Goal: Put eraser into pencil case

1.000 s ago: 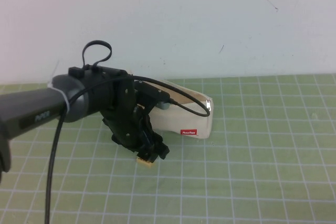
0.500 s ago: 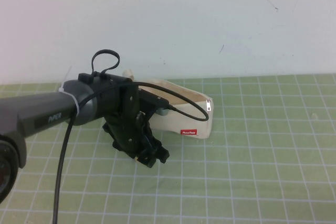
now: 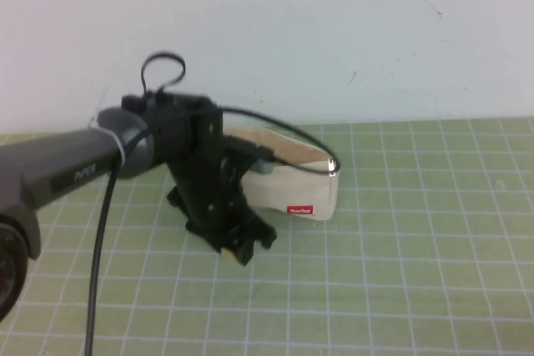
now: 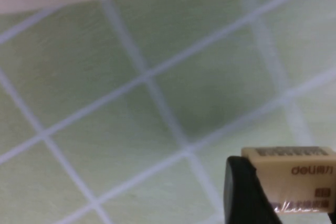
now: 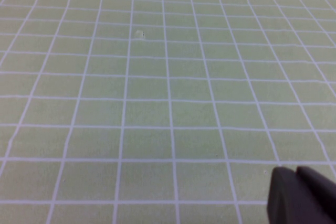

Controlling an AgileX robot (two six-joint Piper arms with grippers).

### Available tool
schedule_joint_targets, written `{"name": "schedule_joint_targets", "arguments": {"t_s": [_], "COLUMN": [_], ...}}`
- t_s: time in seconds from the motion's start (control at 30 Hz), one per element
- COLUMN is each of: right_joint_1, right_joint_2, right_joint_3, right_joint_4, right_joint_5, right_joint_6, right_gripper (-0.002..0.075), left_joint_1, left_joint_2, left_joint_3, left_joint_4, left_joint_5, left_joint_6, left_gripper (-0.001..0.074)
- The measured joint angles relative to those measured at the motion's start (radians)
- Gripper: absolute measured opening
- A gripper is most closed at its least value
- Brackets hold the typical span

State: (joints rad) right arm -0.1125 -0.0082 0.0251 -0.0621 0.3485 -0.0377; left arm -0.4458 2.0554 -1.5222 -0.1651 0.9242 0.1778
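Note:
My left gripper [image 3: 238,245] hangs just above the green grid mat, in front of the pencil case's left half. It is shut on the eraser [image 3: 227,252], of which only a small tan corner shows in the high view. In the left wrist view the eraser [image 4: 294,174] is a tan block with dark print, held in the left gripper [image 4: 286,192] with one black finger [image 4: 242,195] against its side. The pencil case [image 3: 288,181] is a beige pouch with a red label [image 3: 299,210], lying behind the gripper with its top open. My right gripper [image 5: 300,195] is shut and empty over bare mat.
The green grid mat [image 3: 417,273] covers the table, with a white wall [image 3: 334,31] behind it. The left arm and its black cable [image 3: 100,231] cross the left side of the high view. The right arm does not show in the high view.
My left gripper is still low over the mat with the eraser in it and its wrist has turned more upright. The pencil case has not moved.

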Motion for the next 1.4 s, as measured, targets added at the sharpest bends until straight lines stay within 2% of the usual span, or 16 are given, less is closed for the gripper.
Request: {"name": "schedule_joint_targets", "arguments": {"t_s": [0.27, 0.47, 0.73, 0.87, 0.93, 1.0, 1.03, 1.17, 1.2, 1.27, 1.4], "right_joint_1": [0.0, 0.0, 0.0, 0.0, 0.0, 0.0, 0.0, 0.0, 0.0, 0.0, 0.0], "right_joint_2": [0.0, 0.0, 0.0, 0.0, 0.0, 0.0, 0.0, 0.0, 0.0, 0.0, 0.0], "right_joint_3": [0.0, 0.0, 0.0, 0.0, 0.0, 0.0, 0.0, 0.0, 0.0, 0.0, 0.0], "right_joint_4": [0.0, 0.0, 0.0, 0.0, 0.0, 0.0, 0.0, 0.0, 0.0, 0.0, 0.0], "right_joint_5": [0.0, 0.0, 0.0, 0.0, 0.0, 0.0, 0.0, 0.0, 0.0, 0.0, 0.0], "right_joint_6": [0.0, 0.0, 0.0, 0.0, 0.0, 0.0, 0.0, 0.0, 0.0, 0.0, 0.0], "right_gripper": [-0.0001, -0.0001, -0.0001, -0.0001, -0.0001, -0.0001, -0.0001, -0.0001, -0.0001, -0.0001, -0.0001], "left_joint_1": [-0.002, -0.002, -0.002, -0.002, -0.002, -0.002, -0.002, -0.002, -0.002, -0.002, -0.002], "left_joint_2": [-0.02, -0.02, 0.019, 0.047, 0.049, 0.049, 0.049, 0.03, 0.017, -0.028, -0.155], "left_joint_3": [-0.292, -0.454, -0.465, -0.465, -0.465, -0.473, -0.482, -0.531, -0.538, -0.549, -0.555], "left_joint_4": [-0.172, -0.154, -0.051, -0.047, -0.036, -0.01, 0.006, 0.082, 0.094, 0.125, 0.195], "left_joint_5": [0.263, 0.163, 0.104, 0.096, 0.079, 0.074, 0.074, 0.086, 0.086, 0.081, 0.056], "left_joint_6": [0.114, 0.161, 0.163, 0.163, 0.163, 0.147, 0.134, 0.095, 0.087, 0.064, 0.004], "left_gripper": [0.0284, 0.0284, 0.029, 0.0391, 0.0405, 0.0374, 0.0335, 0.0111, 0.0079, 0.0033, 0.0006]}}
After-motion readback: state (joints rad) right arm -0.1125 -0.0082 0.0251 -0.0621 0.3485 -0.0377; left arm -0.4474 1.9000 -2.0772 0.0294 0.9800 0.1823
